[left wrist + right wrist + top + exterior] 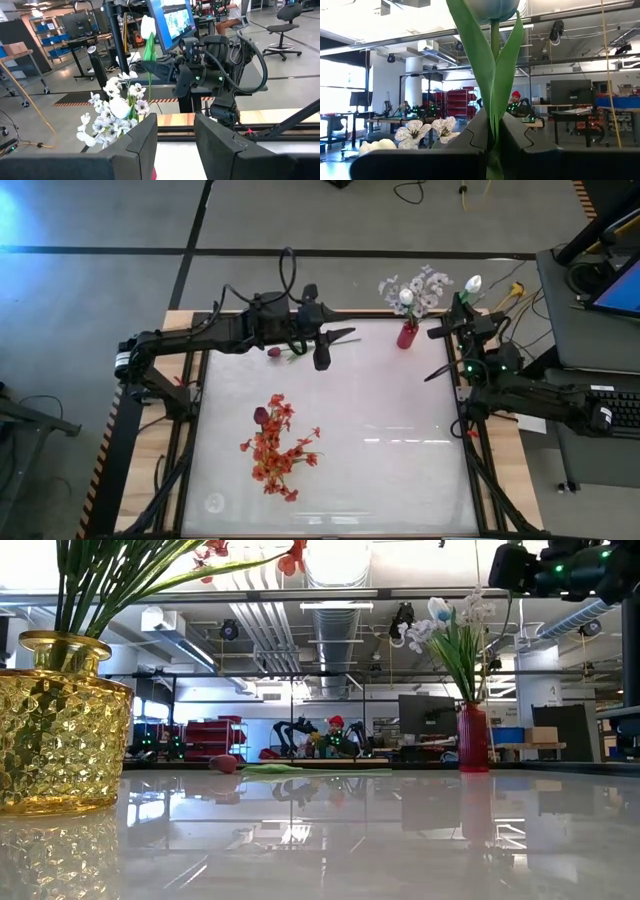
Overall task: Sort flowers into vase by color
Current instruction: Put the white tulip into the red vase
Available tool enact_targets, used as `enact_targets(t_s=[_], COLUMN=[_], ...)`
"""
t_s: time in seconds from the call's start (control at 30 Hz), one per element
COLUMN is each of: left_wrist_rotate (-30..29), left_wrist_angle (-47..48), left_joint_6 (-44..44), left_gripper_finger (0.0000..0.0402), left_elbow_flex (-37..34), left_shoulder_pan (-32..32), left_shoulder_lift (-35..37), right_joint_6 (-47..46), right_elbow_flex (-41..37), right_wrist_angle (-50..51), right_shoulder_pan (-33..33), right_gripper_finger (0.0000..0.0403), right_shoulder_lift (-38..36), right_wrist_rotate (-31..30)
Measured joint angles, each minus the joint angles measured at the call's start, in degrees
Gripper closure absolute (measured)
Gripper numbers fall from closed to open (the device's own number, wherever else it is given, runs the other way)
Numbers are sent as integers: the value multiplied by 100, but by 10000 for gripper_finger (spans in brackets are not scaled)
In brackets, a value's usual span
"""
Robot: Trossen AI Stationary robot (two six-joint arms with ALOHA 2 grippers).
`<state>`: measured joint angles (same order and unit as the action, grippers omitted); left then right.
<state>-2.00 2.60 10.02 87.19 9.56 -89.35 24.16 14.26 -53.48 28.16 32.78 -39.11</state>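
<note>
My right gripper is shut on a white tulip bud at the table's far right, beside a red vase. The vase holds white and pale lavender sprays and a white bud. My left gripper is open and empty at the far middle, facing the red vase. A dark maroon tulip lies flat on the table behind the left gripper. Red-orange sprays and a maroon bud stand in a yellow glass vase near the front left. My right gripper pinches the white tulip's green stem and leaves below the bud between its two fingers. The fingers lie level, pointing toward the table's far side, across the stem. The tulip stands upright, bud above the fingers, lifted clear of the table.
The white tabletop is bare between the two vases. A desk with a laptop and keyboard stands past the table's right edge. Cables lie on the floor behind the red vase. A person sits far off in the room.
</note>
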Motion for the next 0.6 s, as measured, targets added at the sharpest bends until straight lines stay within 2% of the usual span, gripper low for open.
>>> enact_targets(t_s=[0.17,0.27,0.43,0.6], left_wrist_rotate=[69,303,317,77], left_wrist_angle=[-64,-679,-1894,-2013], left_joint_6=[-91,-277,-354,-93], left_gripper_finger=[287,287,287,287], left_elbow_flex=[0,0,215,699], left_shoulder_pan=[-21,-130,-249,-98], left_shoulder_lift=[-152,-491,-1363,-2037], right_joint_6=[243,267,30,-237], right_elbow_flex=[70,216,579,969], right_wrist_angle=[-146,84,1068,2312], right_shoulder_pan=[-7,-15,-15,-15], right_gripper_finger=[385,385,385,385], right_shoulder_lift=[-51,-164,-364,-469], right_wrist_rotate=[-103,-201,-201,-197])
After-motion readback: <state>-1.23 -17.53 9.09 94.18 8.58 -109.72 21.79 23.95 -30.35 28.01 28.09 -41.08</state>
